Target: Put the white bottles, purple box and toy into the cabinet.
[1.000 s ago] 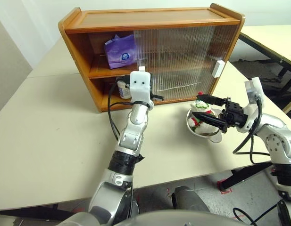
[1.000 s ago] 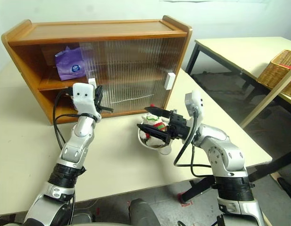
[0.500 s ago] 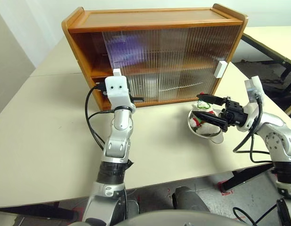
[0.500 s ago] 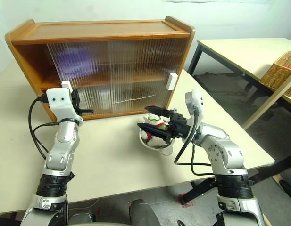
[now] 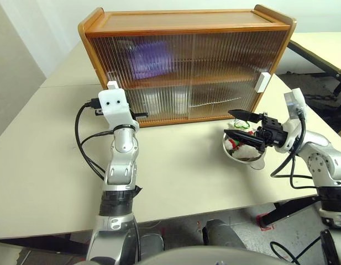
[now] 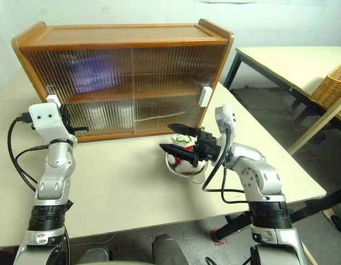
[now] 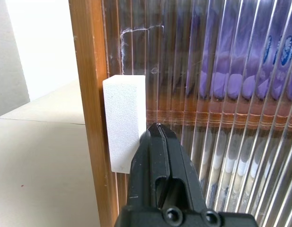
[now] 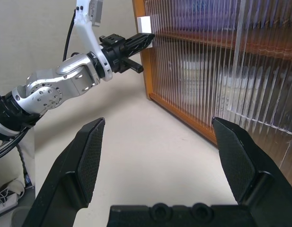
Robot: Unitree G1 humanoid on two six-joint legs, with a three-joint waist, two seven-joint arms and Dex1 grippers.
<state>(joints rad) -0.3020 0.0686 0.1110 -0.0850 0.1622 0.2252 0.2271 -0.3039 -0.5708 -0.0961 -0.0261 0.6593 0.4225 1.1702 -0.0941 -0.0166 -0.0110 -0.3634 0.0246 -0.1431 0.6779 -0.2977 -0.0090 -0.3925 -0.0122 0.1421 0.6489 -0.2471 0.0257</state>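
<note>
Slid across since a second ago, the cabinet (image 5: 187, 61) door now covers the purple box (image 5: 151, 61). Left pincer (image 7: 157, 137) – pressed together – touches the white handle (image 7: 124, 120). Right pincer (image 5: 239, 127), spread, is above the toy (image 5: 236, 141) in its bowl (image 5: 242, 157).

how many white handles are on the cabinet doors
2. One white handle sits at the cabinet's left edge, with the shut left claw at it. The other handle is near the right end of the doors. None look hidden.
</note>
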